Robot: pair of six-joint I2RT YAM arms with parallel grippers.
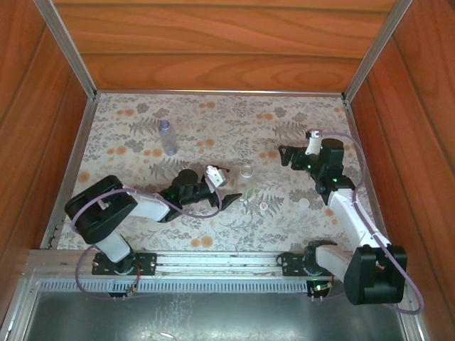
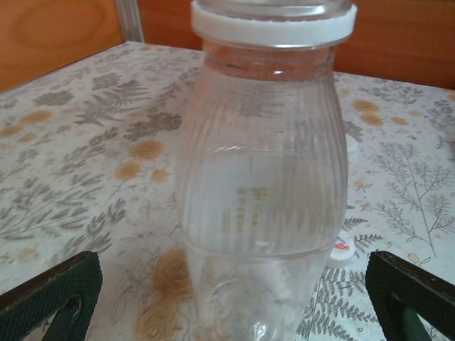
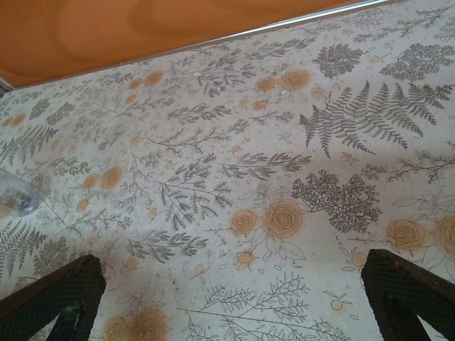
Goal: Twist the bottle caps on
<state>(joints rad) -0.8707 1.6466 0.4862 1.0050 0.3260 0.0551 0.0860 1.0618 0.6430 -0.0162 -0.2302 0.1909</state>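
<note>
The bottle stands just ahead of your left gripper's wide jaws, likely for steadying, while your right gripper hangs wide and empty for a cap.

Cream flat tabletop printed with grey ferns and orange-tan roses; clear ribbed plastic bottle ringed white at the neck; slim lilac-tinted plastic bottle; reddish-brown wooden walls, softly grained.

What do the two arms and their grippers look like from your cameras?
The left arm and right arm have black joint housings, white link segments and a lilac cable looping from base to wrist. The left gripper and right gripper have black fingers with textured faces. Small green lights glow on the right one.
</note>
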